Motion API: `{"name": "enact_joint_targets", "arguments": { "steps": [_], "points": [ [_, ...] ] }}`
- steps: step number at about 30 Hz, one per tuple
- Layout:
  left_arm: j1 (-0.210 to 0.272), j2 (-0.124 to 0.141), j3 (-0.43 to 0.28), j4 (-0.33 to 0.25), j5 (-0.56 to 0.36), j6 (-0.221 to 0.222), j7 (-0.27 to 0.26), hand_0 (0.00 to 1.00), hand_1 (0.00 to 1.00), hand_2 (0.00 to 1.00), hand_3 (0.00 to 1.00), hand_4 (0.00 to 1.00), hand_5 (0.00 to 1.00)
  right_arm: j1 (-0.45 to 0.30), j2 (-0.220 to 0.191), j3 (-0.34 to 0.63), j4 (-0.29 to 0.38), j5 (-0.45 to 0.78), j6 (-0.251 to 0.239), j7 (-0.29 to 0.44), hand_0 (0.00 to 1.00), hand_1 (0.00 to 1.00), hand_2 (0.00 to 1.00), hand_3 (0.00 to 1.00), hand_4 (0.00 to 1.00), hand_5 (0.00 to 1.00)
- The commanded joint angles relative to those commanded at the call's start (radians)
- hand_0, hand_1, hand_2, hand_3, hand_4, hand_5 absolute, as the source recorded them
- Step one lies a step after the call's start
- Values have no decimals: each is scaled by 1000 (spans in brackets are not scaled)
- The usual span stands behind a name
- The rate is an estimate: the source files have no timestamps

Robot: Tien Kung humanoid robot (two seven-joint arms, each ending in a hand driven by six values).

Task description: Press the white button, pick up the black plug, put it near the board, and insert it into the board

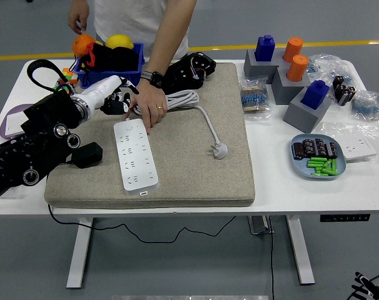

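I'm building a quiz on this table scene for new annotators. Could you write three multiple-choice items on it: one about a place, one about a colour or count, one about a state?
1. Where does the black plug lie?
A. On the grey mat, left of the power strip
B. In the blue bin
C. On the round plate

2. What colour are the small sticks on the round plate?
A. Orange
B. Green
C. Blue

3. What is the person's hand doing?
A. Holding the white plug in the air
B. Resting on the mat, fingers at the power strip's far end
C. Lifting the power strip

Answers
1: A, since the plug sits on the mat beside the strip's left edge.
2: B, since they are bright green.
3: B, since the palm is down by the coiled cable and the strip lies flat.
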Motion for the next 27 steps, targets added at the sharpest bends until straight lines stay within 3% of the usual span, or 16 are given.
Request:
{"name": "enact_joint_targets", "arguments": {
  "steps": [4, 5, 9, 10, 16, 17, 22, 23, 27],
  "points": [
    [69, 15, -95, -69, 4, -17, 10, 21, 38, 113, 670, 2, 2, 0, 3, 0, 1, 1, 1, 1, 796, 689, 639, 627, 726, 470],
    [86, 17, -117, -82, 0, -22, 13, 135, 116, 233, 677, 496, 2, 0, 3, 1, 1, 1, 1, 1, 795, 689, 639, 628, 725, 470],
    [178, 28, -217, -125, -13, -32, -13, 135, 116, 233, 677, 496, 2, -3, 5, 4, 1, -1, 2, 1, 795, 689, 639, 628, 725, 470],
    [207, 30, -246, -128, -8, -30, -36, 451, 620, 588, 674, 868, 22, -4, 5, 5, 1, -2, 3, 1, 795, 689, 639, 628, 725, 470],
    [320, 32, -375, -143, 2, -49, -81, 451, 620, 588, 674, 868, 22, -5, 6, 6, 2, -4, 4, 1, 795, 689, 639, 627, 726, 468],
    [337, 33, -395, -149, 5, -55, -88, 843, 909, 791, 583, 952, 118, -5, 6, 5, 2, -3, 4, 1, 795, 689, 639, 627, 725, 467],
    [402, 52, -442, -176, 10, -76, -125, 843, 909, 791, 583, 952, 118, -5, 7, 2, 5, 0, 2, 2, 795, 689, 639, 627, 725, 467],
    [414, 60, -445, -184, 10, -83, -123, 885, 935, 844, 461, 998, 65, -4, 7, 2, 5, 0, 3, 2, 794, 689, 639, 627, 725, 466],
    [440, 88, -441, -202, 1, -113, -109, 885, 935, 844, 461, 998, 65, -4, 6, 2, 4, 0, 3, 2, 794, 689, 639, 627, 725, 466]
  ]
}}
